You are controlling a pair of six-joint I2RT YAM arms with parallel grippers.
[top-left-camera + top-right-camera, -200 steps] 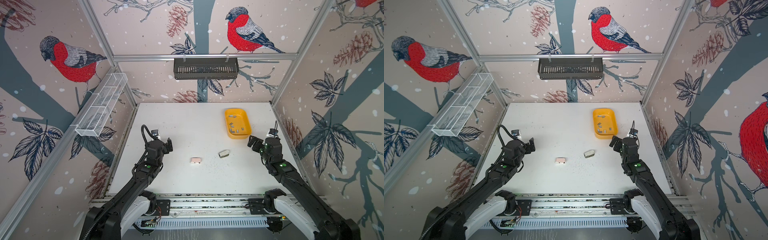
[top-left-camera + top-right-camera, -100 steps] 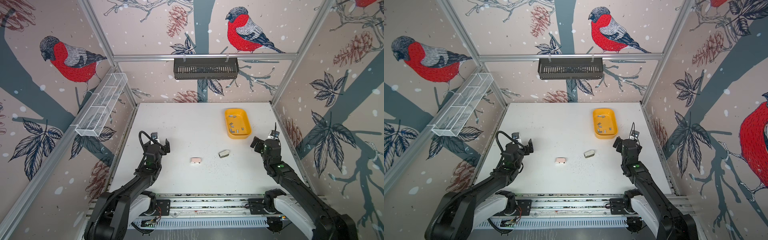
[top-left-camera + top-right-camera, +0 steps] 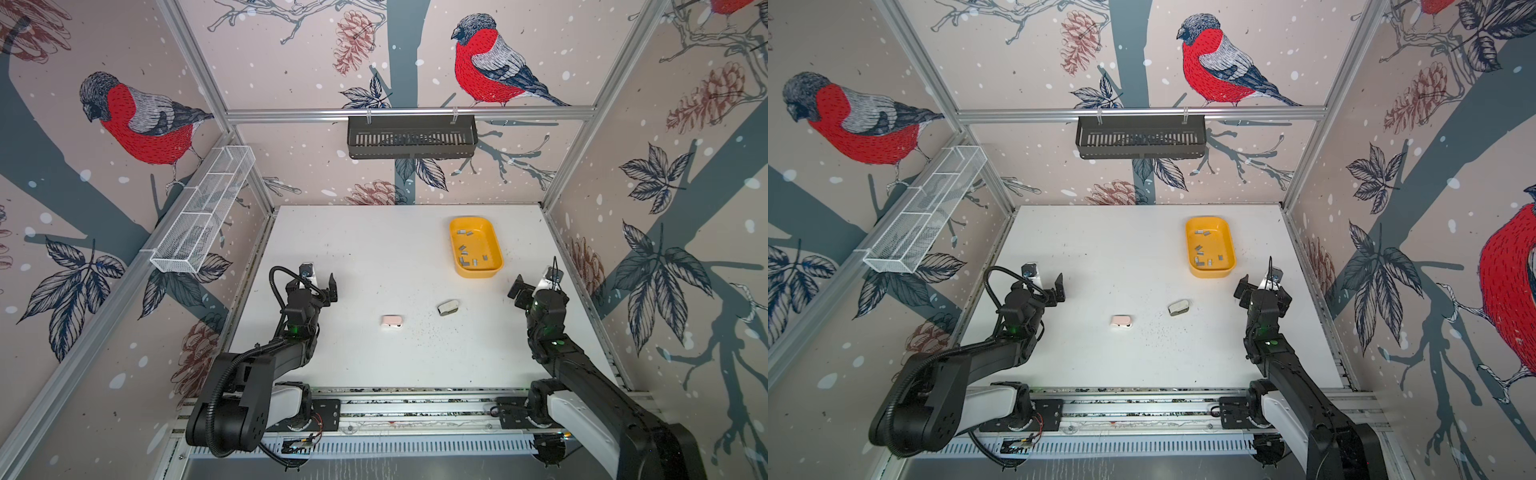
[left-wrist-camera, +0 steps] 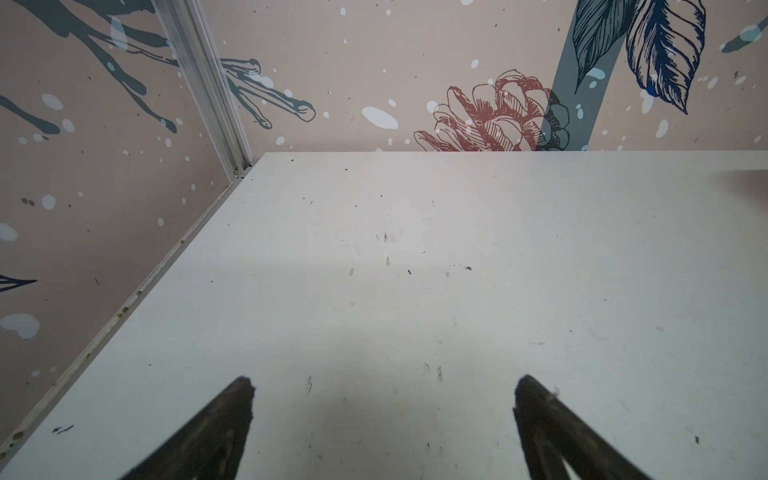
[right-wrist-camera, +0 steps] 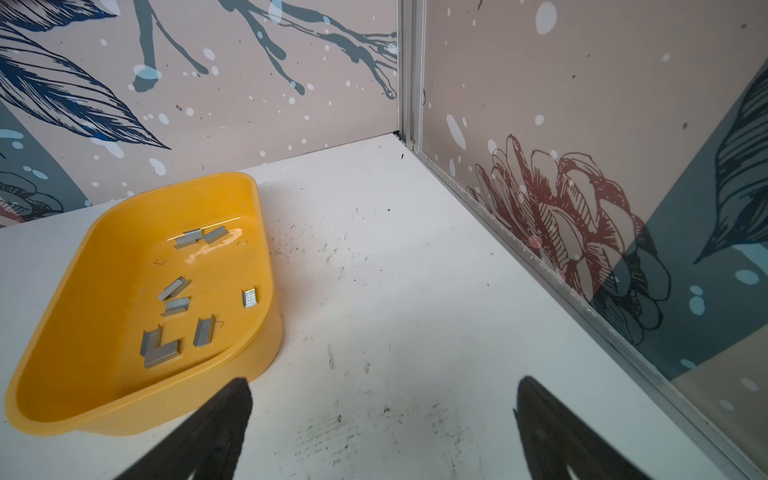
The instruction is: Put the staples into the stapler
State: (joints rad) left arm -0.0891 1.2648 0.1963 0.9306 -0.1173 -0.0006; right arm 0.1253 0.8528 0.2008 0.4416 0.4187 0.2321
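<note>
Scattered loose inside glossy, round-cornered yellow plastic tray: short, ridged grey metal staples. Well apart on scuffed matte white table: small rounded pink stapler. Left gripper and right gripper spread wide, grasping nothing.

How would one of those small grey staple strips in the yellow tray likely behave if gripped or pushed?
The small grey metal staple strips look thin and lie low, so they are probably light and hard to get under. The floor of the glossy yellow plastic tray shines, so they would likely slide when nudged. Two lie touching in an L, so one may drag its neighbour.
</note>
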